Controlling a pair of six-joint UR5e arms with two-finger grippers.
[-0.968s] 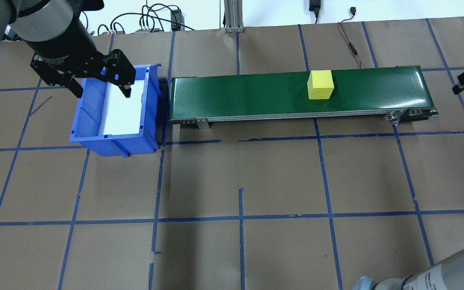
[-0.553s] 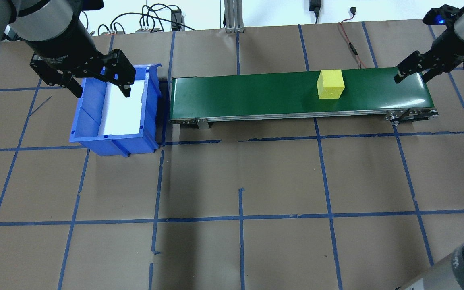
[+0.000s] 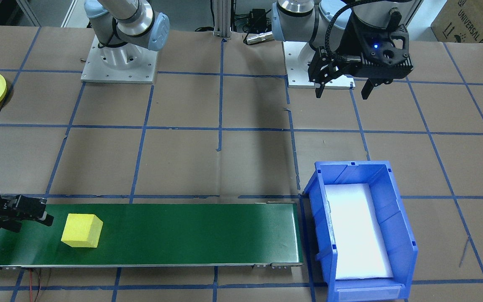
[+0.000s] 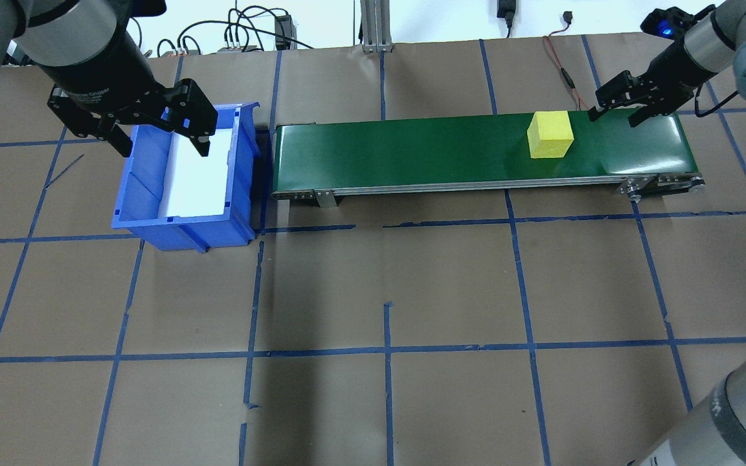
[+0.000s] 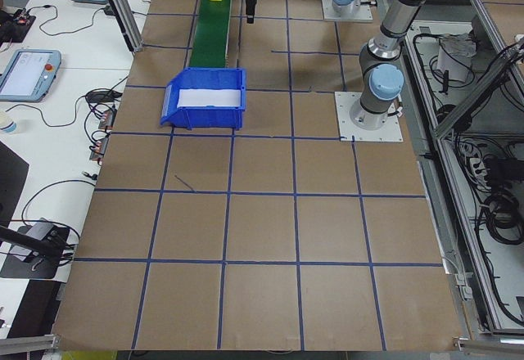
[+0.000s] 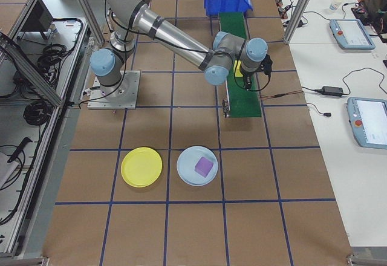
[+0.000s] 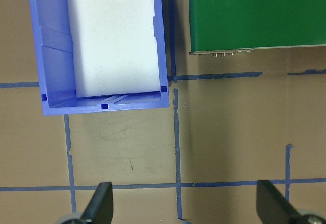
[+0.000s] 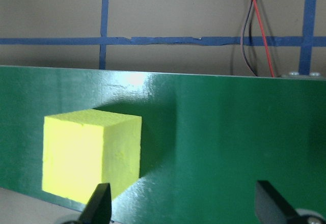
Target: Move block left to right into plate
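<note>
So the yellow block (image 4: 549, 134) has ridden further right along the green belt (image 4: 412, 152) and the right gripper (image 4: 616, 107), jaws open, has swung in beside it, probably lining up a grab for the yellow block, while the left gripper (image 4: 156, 129) hangs open over bare table beside the blue bin (image 4: 182, 223).

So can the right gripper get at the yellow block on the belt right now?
Probably yes: the right gripper hangs open just beyond the yellow block on the green belt, with nothing between them.
</note>
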